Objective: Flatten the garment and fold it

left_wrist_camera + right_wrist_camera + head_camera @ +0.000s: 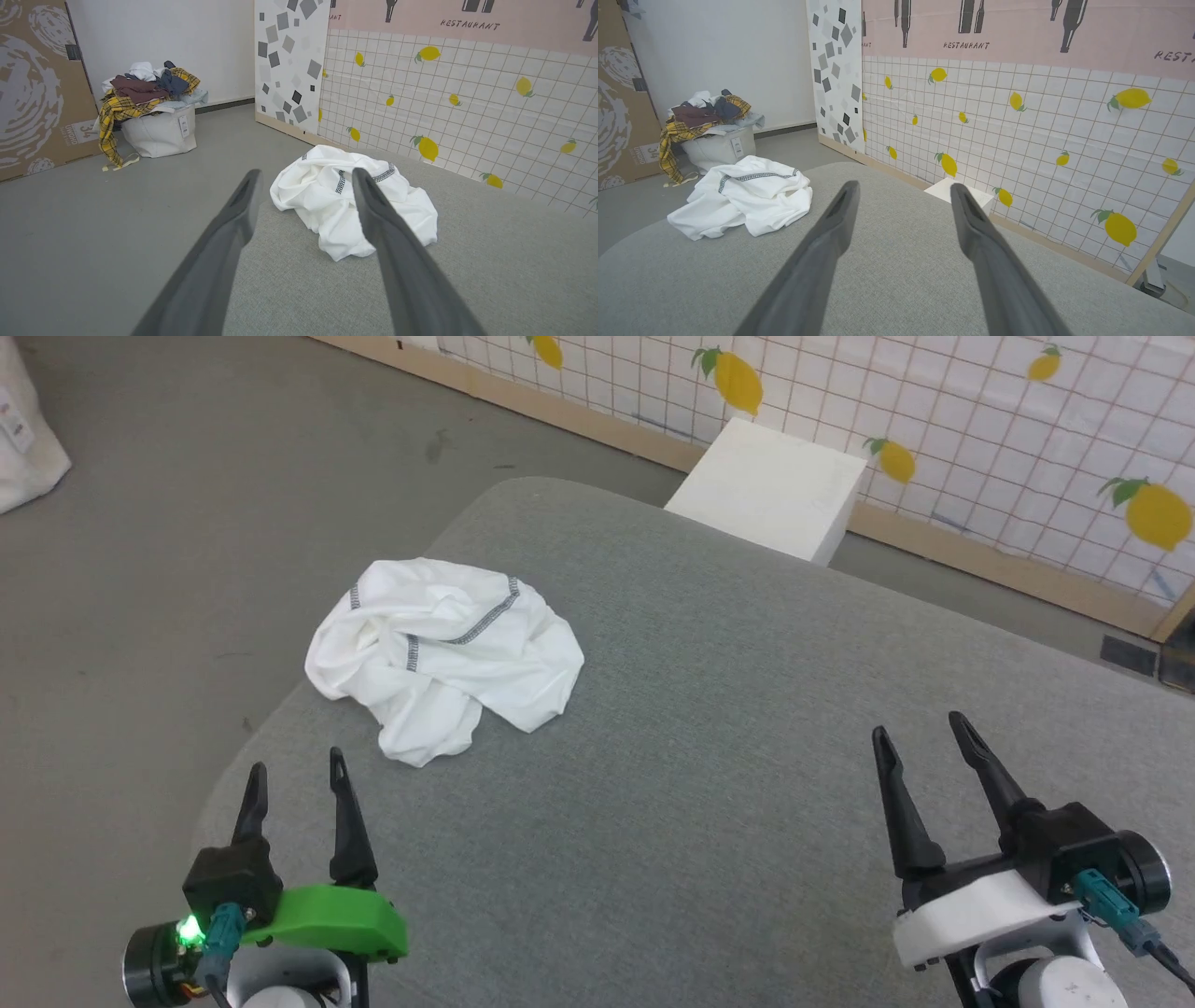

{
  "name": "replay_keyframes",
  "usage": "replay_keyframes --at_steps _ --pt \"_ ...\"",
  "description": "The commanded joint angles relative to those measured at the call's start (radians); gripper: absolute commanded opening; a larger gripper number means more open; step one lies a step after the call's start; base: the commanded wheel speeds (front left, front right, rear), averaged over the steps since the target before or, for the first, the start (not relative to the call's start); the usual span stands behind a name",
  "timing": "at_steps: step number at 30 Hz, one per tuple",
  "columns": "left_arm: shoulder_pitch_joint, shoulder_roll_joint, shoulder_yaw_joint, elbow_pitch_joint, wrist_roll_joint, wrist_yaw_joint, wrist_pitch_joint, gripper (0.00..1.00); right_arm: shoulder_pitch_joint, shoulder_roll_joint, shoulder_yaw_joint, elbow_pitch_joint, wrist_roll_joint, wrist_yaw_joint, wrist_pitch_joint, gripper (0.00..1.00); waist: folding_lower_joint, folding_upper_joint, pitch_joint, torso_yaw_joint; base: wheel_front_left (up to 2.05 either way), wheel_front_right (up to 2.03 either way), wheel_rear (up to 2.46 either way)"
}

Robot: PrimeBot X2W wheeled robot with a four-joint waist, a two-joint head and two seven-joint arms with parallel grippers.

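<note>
At the lower left we see our left end effector (297,761), fingers spread and empty, over the grey table (709,775); just ahead of it the garment (448,663) lies crumpled near the table's left edge; a white box (770,485) stands beyond the far edge; our right end effector (917,725) is likewise spread, grasping nothing, well apart from the garment.

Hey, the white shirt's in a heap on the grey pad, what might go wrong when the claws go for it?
1. The garment lies bunched near the left edge of the grey pad; a pull could drag it off.
2. Its layers overlap, so the open left claw may pinch several at once.
</note>
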Motion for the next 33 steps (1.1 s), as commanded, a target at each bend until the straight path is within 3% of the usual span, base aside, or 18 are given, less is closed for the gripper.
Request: replay_keyframes --at_steps 1,22,28,33 --pt "0.019 0.004 -0.001 0.003 -0.011 0.008 -0.011 1.00 0.017 0.000 -0.001 -0.002 0.008 -0.001 -0.012 1.00 0.0000 0.0000 0.001 0.012 0.00 0.00 0.00" --pt "0.005 -0.002 -0.005 0.018 -0.088 0.022 -0.055 1.00 0.014 0.000 0.009 -0.021 0.008 -0.001 -0.035 1.00 0.0000 0.0000 0.045 0.095 0.00 0.00 0.00" --pt "-0.152 0.015 -0.017 0.107 -0.157 -0.044 0.016 1.00 -0.031 0.000 0.034 -0.056 -0.024 -0.001 -0.009 1.00 0.0000 0.0000 0.153 0.034 0.00 0.00 0.00" --pt "-0.385 0.061 0.011 0.223 -0.209 -0.081 0.109 1.00 -0.081 -0.008 0.077 -0.080 -0.047 -0.001 0.011 1.00 0.0000 0.0000 0.289 -0.071 0.00 0.00 0.00"
